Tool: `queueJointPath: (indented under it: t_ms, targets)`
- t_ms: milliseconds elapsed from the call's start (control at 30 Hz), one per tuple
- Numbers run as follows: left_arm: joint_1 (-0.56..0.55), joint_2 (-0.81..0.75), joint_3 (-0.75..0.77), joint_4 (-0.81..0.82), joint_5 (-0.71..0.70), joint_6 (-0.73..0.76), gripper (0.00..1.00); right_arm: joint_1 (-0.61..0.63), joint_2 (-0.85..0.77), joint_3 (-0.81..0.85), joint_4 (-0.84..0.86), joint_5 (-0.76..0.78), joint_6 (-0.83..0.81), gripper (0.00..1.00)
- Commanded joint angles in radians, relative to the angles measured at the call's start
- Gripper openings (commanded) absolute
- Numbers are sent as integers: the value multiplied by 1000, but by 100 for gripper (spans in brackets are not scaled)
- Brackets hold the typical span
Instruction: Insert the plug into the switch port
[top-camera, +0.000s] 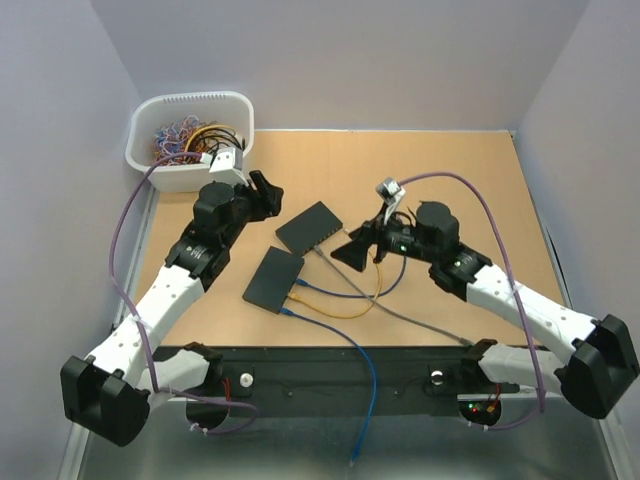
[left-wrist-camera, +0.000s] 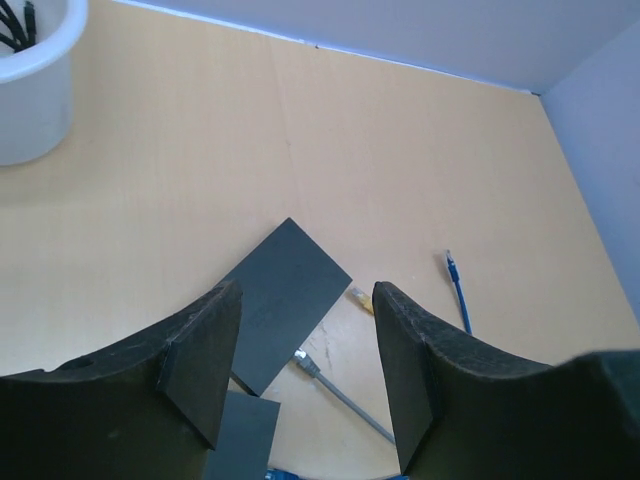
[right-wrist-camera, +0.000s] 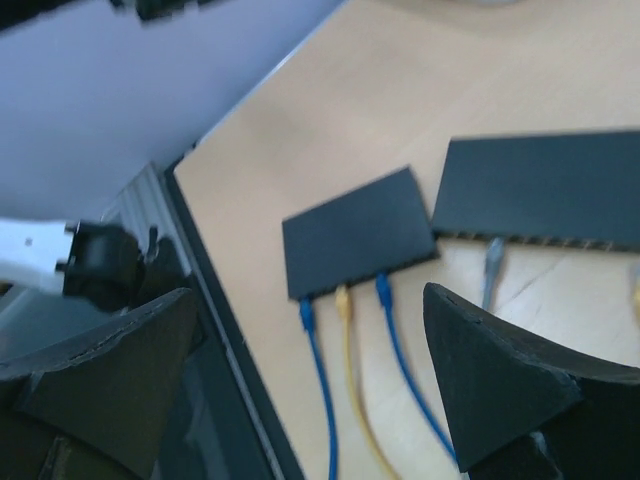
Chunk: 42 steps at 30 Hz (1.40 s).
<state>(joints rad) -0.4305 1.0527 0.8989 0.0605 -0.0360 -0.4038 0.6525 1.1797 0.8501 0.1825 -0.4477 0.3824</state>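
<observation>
Two flat black switches lie mid-table: a far switch (top-camera: 310, 227) and a near switch (top-camera: 273, 279). In the right wrist view the near switch (right-wrist-camera: 360, 230) has two blue plugs and a yellow plug (right-wrist-camera: 343, 298) in its ports. A grey plug (right-wrist-camera: 490, 262) lies with its tip at the port edge of the far switch (right-wrist-camera: 545, 188); I cannot tell whether it is seated. In the left wrist view a loose yellow plug (left-wrist-camera: 360, 298) and a loose blue plug (left-wrist-camera: 452, 266) lie beside the far switch (left-wrist-camera: 285, 295). My left gripper (top-camera: 268, 192) is open and empty behind the switches. My right gripper (top-camera: 350, 250) is open and empty, right of them.
A white bin (top-camera: 190, 135) of tangled cables stands at the back left. Blue, yellow and grey cables (top-camera: 350, 300) trail from the switches toward the near edge. A black rail (top-camera: 330, 355) runs along the front. Grey walls close in the table.
</observation>
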Motion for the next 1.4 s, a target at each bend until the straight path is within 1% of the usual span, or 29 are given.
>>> queueJointPath:
  t_ms: [0,67,133,167,233,267,333,367,433,467,500,567,600,633,667,733,767,800,867,900,1067,1100,1167,1233,1267,1300,1367]
  targets:
    - [4,-98,-38,41,-80,43,67,39,-142,-136,-8,-75,33,100]
    - [3,-137,-57,42,-138,51,69,53,-196,-184,-8,-89,61,100]
    - [4,-158,-69,42,-182,56,69,56,-270,-251,-15,-88,84,100]
    - [4,-167,-87,47,-226,51,69,58,-291,-272,-21,-86,88,100]
    - [4,-200,-118,61,-298,8,69,58,-340,-321,-34,-88,104,100]
    - [4,-221,-155,62,-389,-12,70,58,-353,-336,-34,-89,110,100]
    - [4,-244,-193,80,-468,-44,70,59,-376,-373,-34,-92,131,100]
    - [4,-275,-248,102,-534,-46,70,59,-377,-379,-34,-80,142,100]
    - [4,-309,-323,177,-577,-24,70,59,-376,-388,-34,-78,167,100]
    - [6,-338,-400,282,-588,26,70,61,-374,-396,-34,-75,168,100]
    - [4,-350,-429,317,-599,37,69,62,-374,-399,-34,-71,170,100]
    - [4,-361,-489,422,-649,66,67,61,-371,-407,-34,-68,167,100]
    - [4,-364,-556,464,-666,98,66,61,-373,-411,-34,-69,165,100]
    - [4,-361,-587,539,-679,109,66,61,-371,-413,-34,-69,164,100]
    - [4,-362,-635,564,-705,100,66,62,-373,-410,-34,-75,162,100]
    - [4,-362,-676,616,-722,91,66,62,-374,-411,-34,-77,162,100]
    - [4,-352,-728,719,-748,94,66,61,-376,-411,-34,-75,158,100]
    - [4,-353,-736,761,-758,86,66,62,-374,-411,-35,-75,151,100]
    - [4,-350,-752,843,-765,120,66,61,-373,-411,-35,-75,150,100]
    - [6,-333,-764,867,-794,128,66,61,-373,-411,-35,-75,148,100]
    - [13,-257,-773,999,-840,316,67,61,-370,-410,-37,-78,150,100]
    - [16,-241,-781,1025,-841,330,67,61,-368,-410,-37,-77,148,100]
    - [44,-203,-808,1131,-835,330,70,61,-361,-410,-37,-74,147,100]
    - [79,-110,-842,1212,-803,333,70,61,-351,-402,-38,-75,142,100]
    - [91,-109,-845,1236,-798,333,70,61,-351,-402,-37,-80,142,100]
    - [102,-61,-847,1259,-792,333,70,61,-348,-402,-37,-82,142,100]
    - [122,-14,-850,1349,-772,348,70,61,-348,-404,-38,-80,144,100]
